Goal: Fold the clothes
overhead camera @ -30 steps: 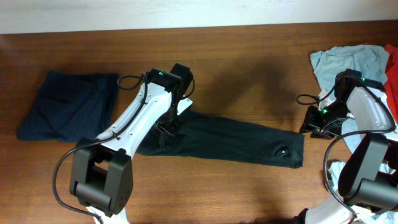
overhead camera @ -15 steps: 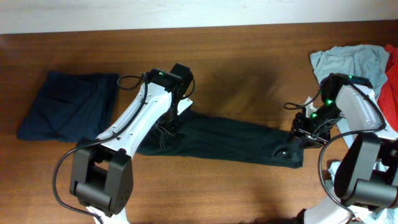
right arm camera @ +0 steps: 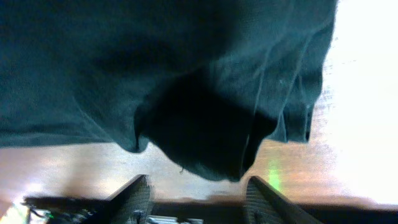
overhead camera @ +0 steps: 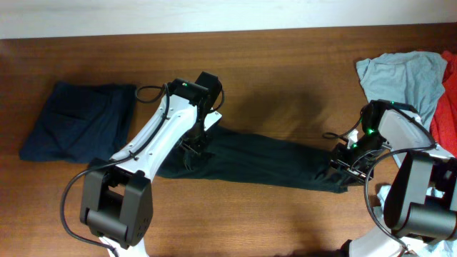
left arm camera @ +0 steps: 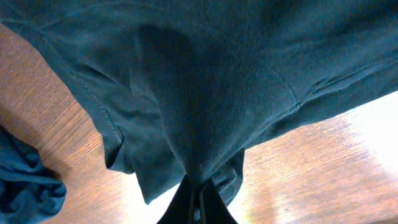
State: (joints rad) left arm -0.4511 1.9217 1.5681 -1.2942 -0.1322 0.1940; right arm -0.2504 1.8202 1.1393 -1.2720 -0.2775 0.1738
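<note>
The brown wooden tabletop [overhead camera: 285, 71] carries a black short-sleeved cloth T-shirt [overhead camera: 264, 160]. It is gathered into a long narrow band that runs slantwise across the middle, lower toward the right. A folded dark-navy cloth garment [overhead camera: 78, 121] lies well apart at the left. A crumpled light-blue cloth garment [overhead camera: 400, 75] and a red cloth garment [overhead camera: 450, 86] lie at the right edge. The shirt looks light and limp, and it should not slide easily on the wood. It will likely sag and drag wherever it is unsupported, so I judge the hems and corners at both ends the soundest places to take hold. The left tool [left arm camera: 199, 202] is closed tight on a bunch of the band's left end, which drapes away from its fingers. The right tool [right arm camera: 198, 186] sits at the band's right end with its jaws apart and a dark fold just ahead of them, unclamped.
</note>
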